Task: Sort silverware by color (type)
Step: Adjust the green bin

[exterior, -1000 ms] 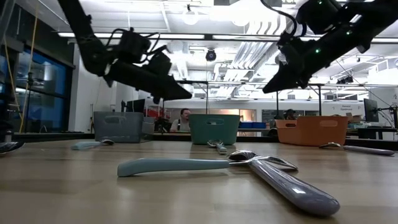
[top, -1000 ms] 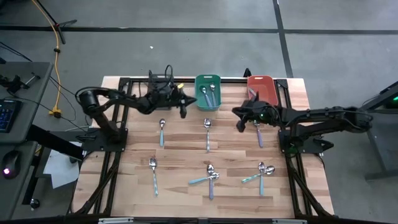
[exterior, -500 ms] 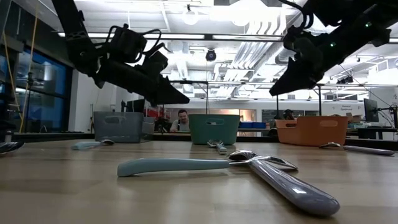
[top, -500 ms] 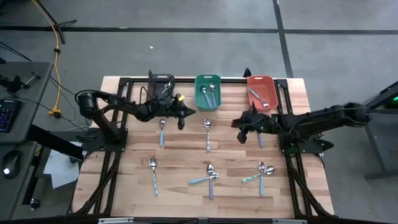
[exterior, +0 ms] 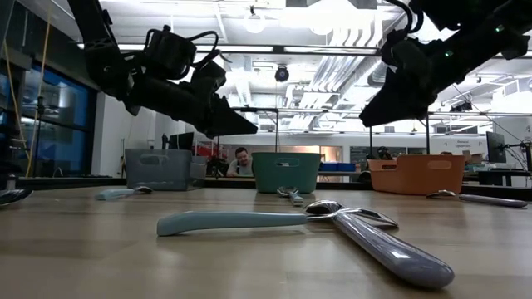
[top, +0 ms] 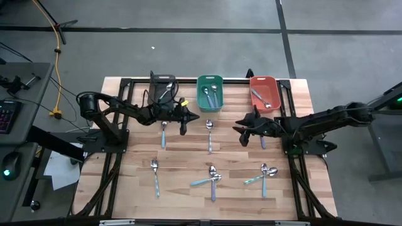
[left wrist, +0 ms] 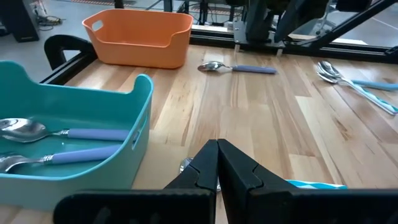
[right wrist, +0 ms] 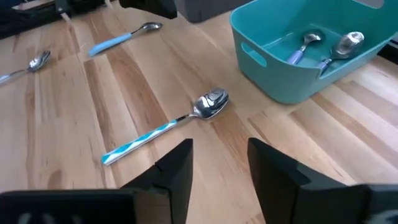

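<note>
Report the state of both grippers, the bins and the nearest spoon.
Left gripper: shut, empty.
Right gripper: open, empty.
Spoon ahead of right gripper: flat on table, untouched.
Teal bin: two spoons inside.
Orange bin: spoon inside.
Grey bin: contents unclear.

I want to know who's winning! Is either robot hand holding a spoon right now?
No. The right gripper is open and the left gripper is shut, both empty above the table.

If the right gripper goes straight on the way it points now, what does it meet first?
Probably the spoon with the striped blue handle, lying on the table just ahead of the right gripper. The open fingers frame it, though depth is unclear.
</note>
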